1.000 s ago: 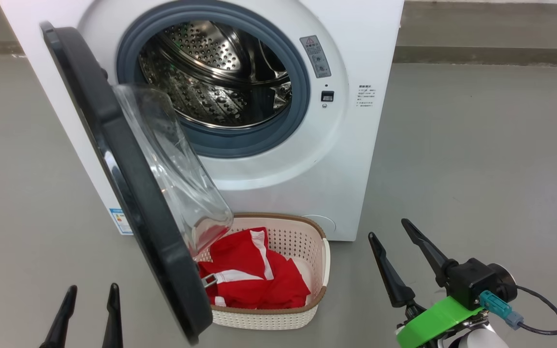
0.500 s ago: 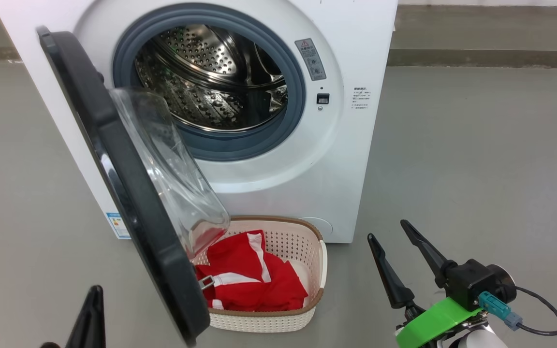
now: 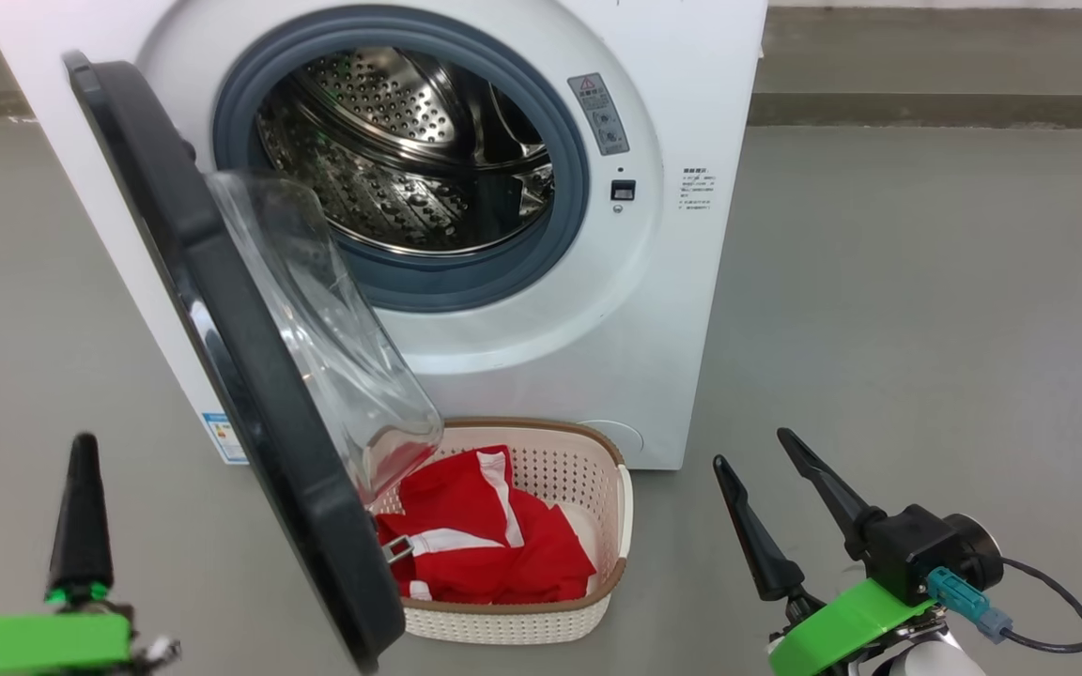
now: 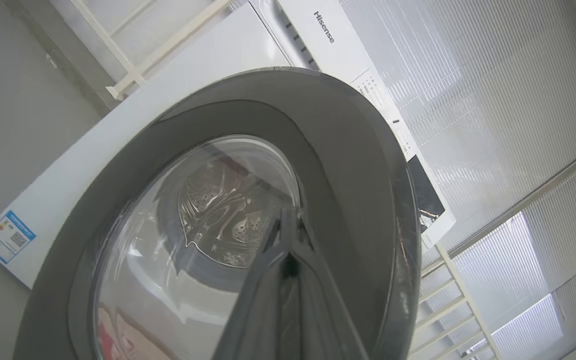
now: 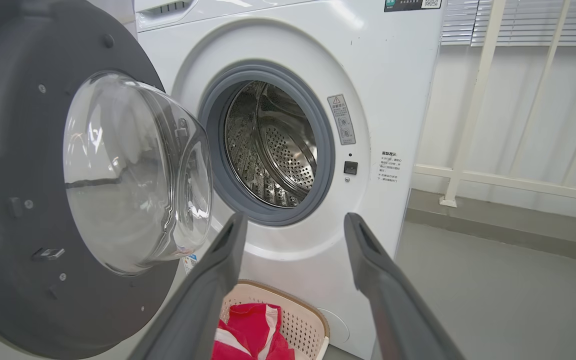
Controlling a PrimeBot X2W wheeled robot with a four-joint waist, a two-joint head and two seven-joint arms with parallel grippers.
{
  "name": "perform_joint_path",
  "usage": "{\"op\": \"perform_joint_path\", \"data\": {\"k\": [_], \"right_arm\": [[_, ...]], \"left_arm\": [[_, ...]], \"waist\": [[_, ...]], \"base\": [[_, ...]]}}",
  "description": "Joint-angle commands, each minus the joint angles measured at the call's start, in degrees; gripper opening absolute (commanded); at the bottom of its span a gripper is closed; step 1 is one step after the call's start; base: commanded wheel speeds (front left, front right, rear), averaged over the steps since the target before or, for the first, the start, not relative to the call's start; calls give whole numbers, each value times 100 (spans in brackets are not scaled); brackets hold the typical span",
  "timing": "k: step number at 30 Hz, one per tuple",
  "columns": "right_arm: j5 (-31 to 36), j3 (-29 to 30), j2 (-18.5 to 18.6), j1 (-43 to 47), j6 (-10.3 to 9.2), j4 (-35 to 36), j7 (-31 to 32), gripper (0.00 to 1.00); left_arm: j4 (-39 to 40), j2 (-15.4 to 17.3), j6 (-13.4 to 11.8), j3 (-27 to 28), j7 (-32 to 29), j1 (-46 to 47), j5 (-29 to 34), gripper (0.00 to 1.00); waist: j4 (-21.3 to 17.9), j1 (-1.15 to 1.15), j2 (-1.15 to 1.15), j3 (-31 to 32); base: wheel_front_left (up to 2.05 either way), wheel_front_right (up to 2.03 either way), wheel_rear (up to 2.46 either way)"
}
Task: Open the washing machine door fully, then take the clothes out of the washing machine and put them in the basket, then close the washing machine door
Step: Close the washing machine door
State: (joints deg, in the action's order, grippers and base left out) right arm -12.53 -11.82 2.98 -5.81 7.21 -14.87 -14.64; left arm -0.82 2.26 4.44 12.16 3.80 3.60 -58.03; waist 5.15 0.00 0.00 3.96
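The open washing machine door (image 3: 259, 394), left of centre, overhangs the basket (image 3: 513, 622) (red clothes (image 3: 489, 549) inside) at lower middle, standing between the left gripper (image 3: 83, 498), clenched empty at lower left, and the splayed right gripper (image 3: 751, 447).

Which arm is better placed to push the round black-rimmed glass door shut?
Left, probably: the left fingers, closed, face the outer side of the round black-rimmed glass door. The right fingers, open, stand on its inner side, beyond the cream perforated basket.
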Motion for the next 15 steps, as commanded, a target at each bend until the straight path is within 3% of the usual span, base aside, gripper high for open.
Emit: {"op": "perform_joint_path", "data": {"k": [1,8,9,11,12,15], "right_arm": [[50,-117,-11,-112,28,128,-36,100],[114,-147,-11,-144,28,113,-36,100],[114,-147,-11,-144,28,113,-36,100],[121,-146,-11,-150,28,106,-36,100],[119,-146,-11,-156,28,101,-36,100],[111,-156,-11,-166,28,96,-36,100]], "left_arm": [[283,67,-138,223,-240,352,-609,0],[731,64,-969,272,-1302,595,-2658,0],[731,64,-969,272,-1302,595,-2658,0],[859,63,-1240,304,-1500,656,-3027,0],[976,63,-1492,347,-1587,702,-3244,0],[1069,63,-1682,351,-1657,725,-3352,0]], "waist": [[-7,0,0,-15],[-59,0,0,-81],[-59,0,0,-81],[-77,0,0,-98],[-99,0,0,-117],[-129,0,0,-137]], "base": [[0,0,0],[0,0,0],[0,0,0],[0,0,0],[0,0,0],[0,0,0]]}}
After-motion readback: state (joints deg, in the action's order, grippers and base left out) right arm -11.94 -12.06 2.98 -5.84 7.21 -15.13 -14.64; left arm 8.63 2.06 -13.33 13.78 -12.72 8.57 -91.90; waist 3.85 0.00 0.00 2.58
